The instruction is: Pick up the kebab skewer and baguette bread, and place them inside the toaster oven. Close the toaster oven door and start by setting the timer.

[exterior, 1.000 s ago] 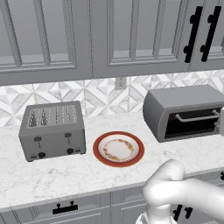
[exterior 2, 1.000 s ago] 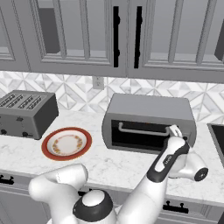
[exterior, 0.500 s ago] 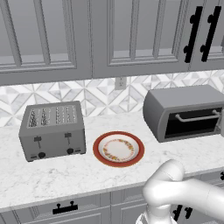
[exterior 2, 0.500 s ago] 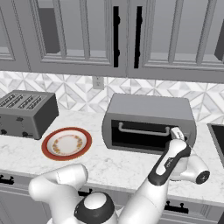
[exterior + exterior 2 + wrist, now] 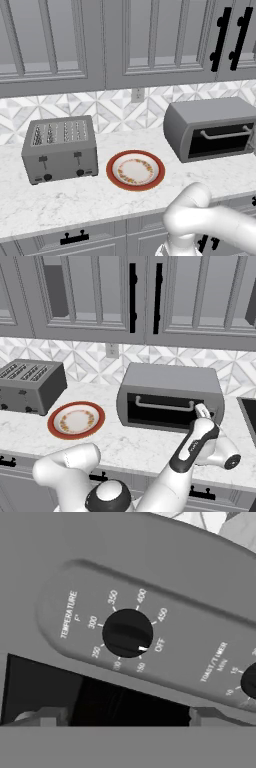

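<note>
The toaster oven (image 5: 170, 378) stands on the counter with its dark glass door (image 5: 159, 412) shut and the bar handle (image 5: 164, 405) across the top. My gripper (image 5: 201, 408) is at the oven's right end, facing the control panel. In the hand view the gripper (image 5: 125, 718) is open, fingertips (image 5: 42, 717) wide apart, just below the temperature knob (image 5: 127, 633), whose mark points near OFF. The timer knob (image 5: 250, 681) sits at the right edge. From the left base view the toaster oven (image 5: 210, 127) looks shut too. The kebab skewer and the baguette bread are hidden from view.
A red-rimmed plate (image 5: 76, 420) (image 5: 135, 170) lies bare left of the oven. A grey four-slot toaster (image 5: 60, 149) (image 5: 30, 385) stands further left. Wall cabinets hang above, and a dark sink edge (image 5: 247, 412) borders the oven on the right.
The hand has shifted only slightly at the oven's right end. The oven, plate and toaster have not moved.
</note>
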Controlling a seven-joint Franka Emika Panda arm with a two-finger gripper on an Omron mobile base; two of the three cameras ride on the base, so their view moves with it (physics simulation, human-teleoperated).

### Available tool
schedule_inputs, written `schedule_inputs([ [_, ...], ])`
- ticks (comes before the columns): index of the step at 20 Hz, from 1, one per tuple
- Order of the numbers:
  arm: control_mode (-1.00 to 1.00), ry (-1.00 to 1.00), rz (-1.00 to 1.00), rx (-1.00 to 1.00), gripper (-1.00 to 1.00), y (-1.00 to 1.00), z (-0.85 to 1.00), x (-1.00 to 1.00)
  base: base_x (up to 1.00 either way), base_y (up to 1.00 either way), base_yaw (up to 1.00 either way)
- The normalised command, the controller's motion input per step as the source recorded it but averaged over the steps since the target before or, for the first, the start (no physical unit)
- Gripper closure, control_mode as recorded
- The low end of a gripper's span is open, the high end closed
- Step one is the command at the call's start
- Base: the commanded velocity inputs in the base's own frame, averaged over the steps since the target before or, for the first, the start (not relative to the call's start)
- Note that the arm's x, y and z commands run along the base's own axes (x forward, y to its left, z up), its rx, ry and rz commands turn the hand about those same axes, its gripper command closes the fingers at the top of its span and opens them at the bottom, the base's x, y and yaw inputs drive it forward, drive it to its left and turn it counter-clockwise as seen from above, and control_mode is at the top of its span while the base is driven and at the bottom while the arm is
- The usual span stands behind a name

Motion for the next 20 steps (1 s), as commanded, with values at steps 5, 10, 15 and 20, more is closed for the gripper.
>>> schedule_inputs([
  [5, -1.0, -0.1, -0.01, -0.18, -1.0, -0.07, -0.04, -0.61, 0.0, 0.0, 0.0],
  [10, -1.0, -0.14, -0.02, -0.21, -1.0, -0.14, -0.09, -0.45, 0.0, 0.0, 0.0],
  [15, -1.0, -0.24, 0.0, -0.31, -1.0, -0.06, -0.25, -0.21, 0.0, 0.0, 0.0],
  [20, -1.0, -0.24, 0.0, -0.32, -1.0, 0.0, -0.28, -0.09, 0.0, 0.0, 0.0],
])
